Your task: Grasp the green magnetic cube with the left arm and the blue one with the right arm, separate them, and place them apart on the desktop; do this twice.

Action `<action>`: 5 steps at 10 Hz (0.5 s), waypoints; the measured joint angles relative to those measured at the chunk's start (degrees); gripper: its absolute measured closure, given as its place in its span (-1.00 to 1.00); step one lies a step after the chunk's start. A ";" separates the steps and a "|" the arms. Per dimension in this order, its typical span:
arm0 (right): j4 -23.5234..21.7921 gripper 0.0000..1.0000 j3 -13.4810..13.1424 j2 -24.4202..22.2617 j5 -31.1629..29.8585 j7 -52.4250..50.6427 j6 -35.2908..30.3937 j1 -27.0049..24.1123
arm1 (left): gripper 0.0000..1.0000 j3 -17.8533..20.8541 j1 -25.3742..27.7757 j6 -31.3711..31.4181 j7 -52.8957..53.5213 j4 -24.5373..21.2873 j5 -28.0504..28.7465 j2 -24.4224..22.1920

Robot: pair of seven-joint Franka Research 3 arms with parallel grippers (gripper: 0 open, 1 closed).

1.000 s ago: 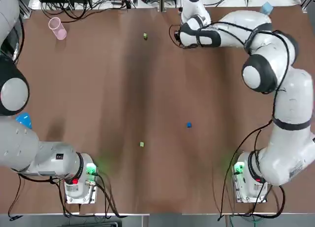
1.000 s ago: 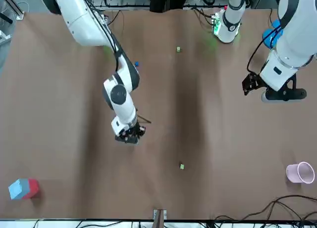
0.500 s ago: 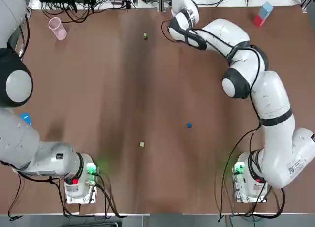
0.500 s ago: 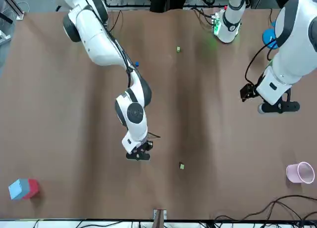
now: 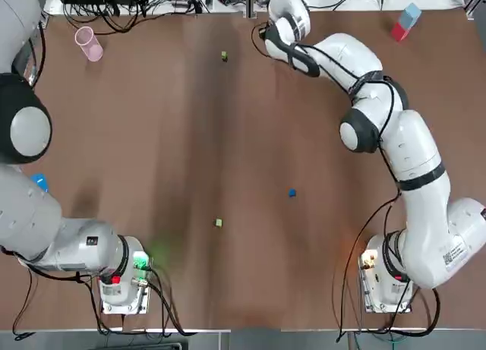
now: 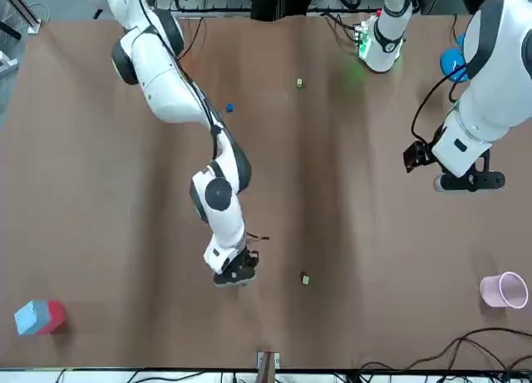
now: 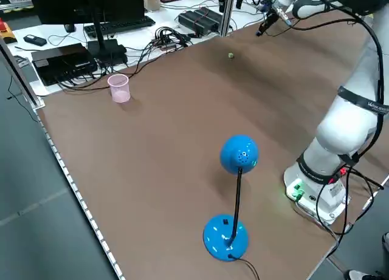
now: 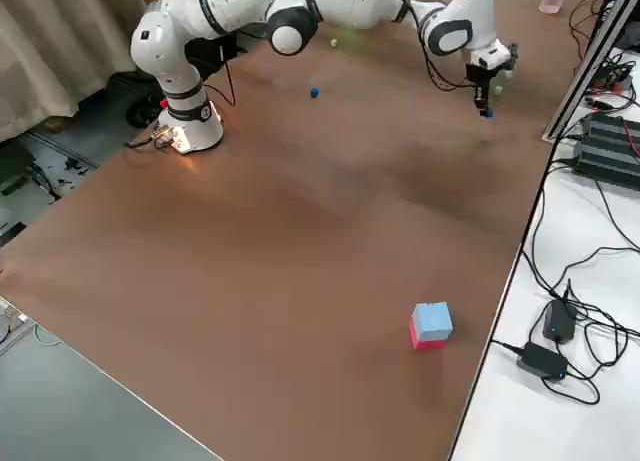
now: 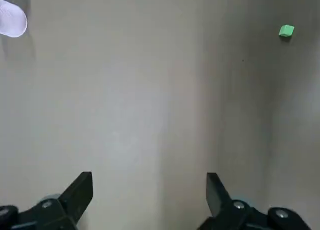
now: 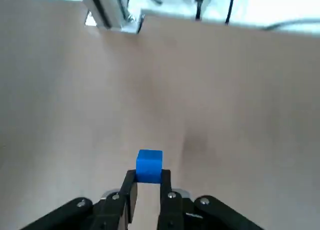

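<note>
My right gripper [image 6: 235,273] reaches to the table's far side and is shut on a small blue cube [image 10: 149,165], which shows at its tip [image 8: 485,112] low over the tabletop. A green cube [image 6: 305,278] lies on the table just beside it. A second blue cube [image 5: 291,192] and a second green cube [image 5: 219,223] lie apart near the table's middle. My left gripper [image 9: 150,182] hangs open and empty high over the left side, with the far green cube [image 9: 286,31] well ahead of it.
A pink cup [image 5: 89,43] stands at the far left corner. A blue-and-red block [image 5: 404,21] sits at the far right corner. A blue ball on a stand [image 7: 239,153] stands by the left arm's base. Cables and electronics lie beyond the far edge.
The right arm has swung with the blue cube toward the far edge, ending closer to the far green cube. The left arm shifted only slightly.
</note>
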 joint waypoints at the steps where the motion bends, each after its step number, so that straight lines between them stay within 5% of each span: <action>1: 0.06 0.55 -0.14 0.16 0.00 -5.14 1.13 -1.47 | -1.00 0.01 0.07 0.00 0.02 0.00 0.00 0.17; 3: 0.05 0.50 -0.45 0.91 0.01 -9.95 4.34 -3.02 | -1.00 0.06 0.20 0.00 0.03 0.02 0.00 0.23; 5: 0.26 -0.07 -0.59 0.98 0.00 -10.52 5.02 -2.91 | -1.00 0.06 0.24 -0.02 0.03 0.02 0.00 0.34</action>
